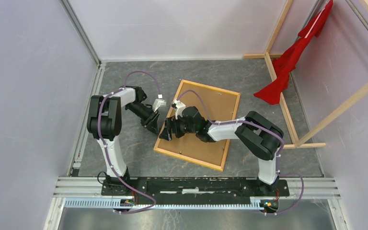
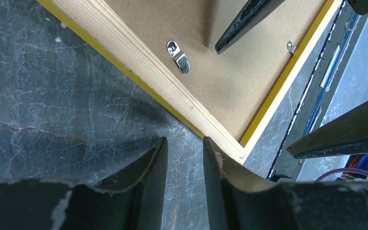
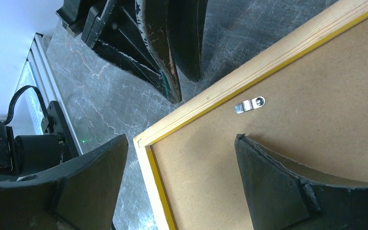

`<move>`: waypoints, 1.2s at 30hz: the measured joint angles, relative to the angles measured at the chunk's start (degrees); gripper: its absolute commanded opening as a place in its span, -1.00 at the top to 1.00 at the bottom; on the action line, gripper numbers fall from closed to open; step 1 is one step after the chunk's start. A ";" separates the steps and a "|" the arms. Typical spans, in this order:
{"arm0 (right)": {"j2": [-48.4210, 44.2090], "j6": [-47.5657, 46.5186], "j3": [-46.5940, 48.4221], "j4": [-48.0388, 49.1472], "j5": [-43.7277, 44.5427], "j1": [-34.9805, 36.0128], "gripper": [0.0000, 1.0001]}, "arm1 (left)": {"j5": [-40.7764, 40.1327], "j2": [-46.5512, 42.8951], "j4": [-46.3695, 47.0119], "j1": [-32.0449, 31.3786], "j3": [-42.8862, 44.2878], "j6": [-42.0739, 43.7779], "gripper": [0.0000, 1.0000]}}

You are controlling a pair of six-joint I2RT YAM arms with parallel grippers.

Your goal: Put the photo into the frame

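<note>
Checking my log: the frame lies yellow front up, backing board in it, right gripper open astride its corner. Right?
No: the frame lies wooden back up, as the right wrist view shows. The backing board is in it, and the right gripper is open astride its corner.

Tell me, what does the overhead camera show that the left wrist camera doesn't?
Only overhead: the whole frame lying back-up, plus a red cloth on wooden beams. Only the left wrist: a close view of a small metal clip on the backing board, and the left gripper narrowly open just off the frame's corner. Both: frame rail, backing board and grey table.
</note>
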 measured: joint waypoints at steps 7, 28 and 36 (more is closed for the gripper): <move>1.03 0.02 0.02 0.94 0.39 -0.02 -0.77 | 0.33 0.02 0.52 -0.35 -0.11 -0.02 0.19; 2.71 -0.02 1.29 2.67 1.11 0.00 -0.75 | 1.51 0.79 0.74 -2.01 -1.05 -1.92 0.32; 2.82 -0.11 1.31 2.73 1.79 -0.02 -0.74 | 1.77 0.79 0.63 -1.97 -1.18 -2.40 0.46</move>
